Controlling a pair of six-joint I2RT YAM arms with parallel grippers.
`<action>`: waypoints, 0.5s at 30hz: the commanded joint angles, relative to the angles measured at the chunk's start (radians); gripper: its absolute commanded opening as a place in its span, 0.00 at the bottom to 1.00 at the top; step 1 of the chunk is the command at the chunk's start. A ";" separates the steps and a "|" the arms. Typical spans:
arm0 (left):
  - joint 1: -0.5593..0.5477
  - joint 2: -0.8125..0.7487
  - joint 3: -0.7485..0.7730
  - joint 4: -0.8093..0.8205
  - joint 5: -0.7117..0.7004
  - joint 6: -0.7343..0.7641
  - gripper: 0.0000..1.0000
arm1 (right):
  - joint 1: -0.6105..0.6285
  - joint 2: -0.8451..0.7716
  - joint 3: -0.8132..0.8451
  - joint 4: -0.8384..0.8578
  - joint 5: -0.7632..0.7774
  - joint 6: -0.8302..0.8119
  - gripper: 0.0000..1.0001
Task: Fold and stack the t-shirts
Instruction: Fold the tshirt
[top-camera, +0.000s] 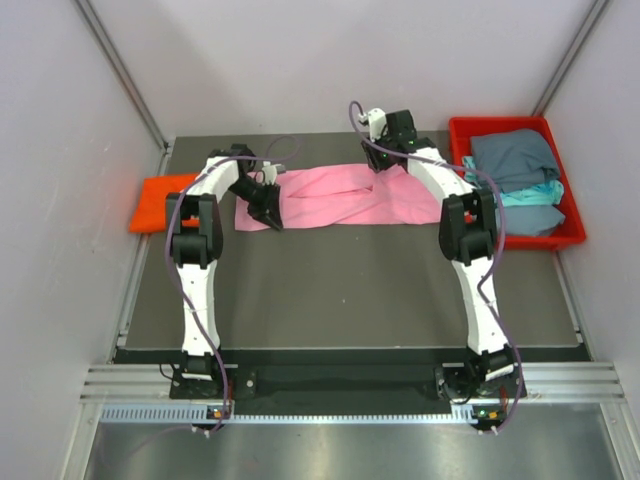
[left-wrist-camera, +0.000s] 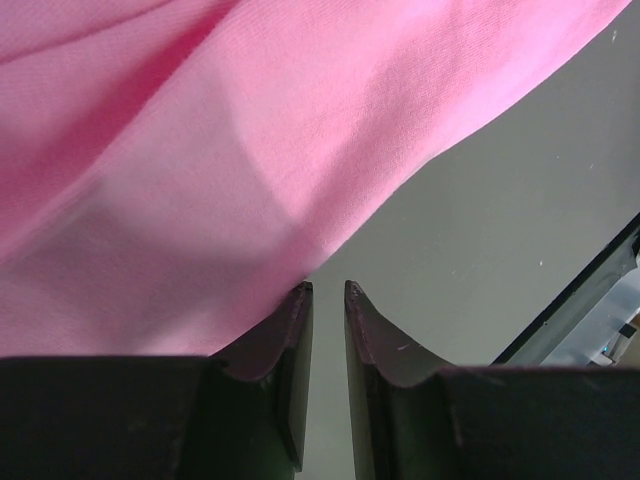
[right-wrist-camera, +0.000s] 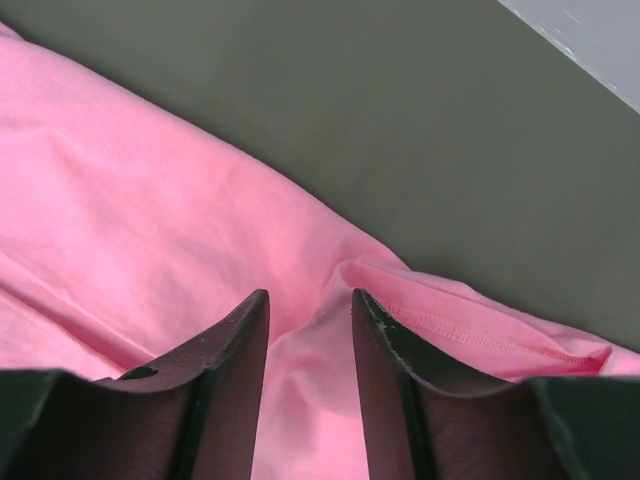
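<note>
A light pink t-shirt (top-camera: 340, 200) lies spread in a long band across the back of the dark table. My left gripper (top-camera: 270, 215) hangs over its left end. In the left wrist view the left gripper (left-wrist-camera: 328, 288) stands narrowly open, with bare table in the gap and the pink cloth (left-wrist-camera: 200, 150) just touching the left fingertip. My right gripper (top-camera: 383, 165) is over the shirt's far edge. Seen from the right wrist, that gripper (right-wrist-camera: 310, 295) is open, with a fold of pink cloth (right-wrist-camera: 150, 200) lying loose under and between the fingers.
A bright orange t-shirt (top-camera: 160, 205) lies folded at the table's left edge. A red tray (top-camera: 500, 125) at the back right holds a grey-blue shirt (top-camera: 515, 155) on top of a teal one (top-camera: 530, 195). White walls close in both sides.
</note>
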 joint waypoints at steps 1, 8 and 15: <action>0.000 -0.064 0.008 0.011 -0.002 0.014 0.24 | 0.023 -0.014 0.046 0.027 0.048 0.006 0.40; 0.000 -0.063 0.033 0.013 0.010 0.010 0.24 | 0.024 -0.160 -0.082 0.009 0.115 0.006 0.42; 0.000 -0.033 0.060 0.019 0.036 -0.001 0.24 | -0.018 -0.249 -0.204 -0.002 0.141 -0.012 0.39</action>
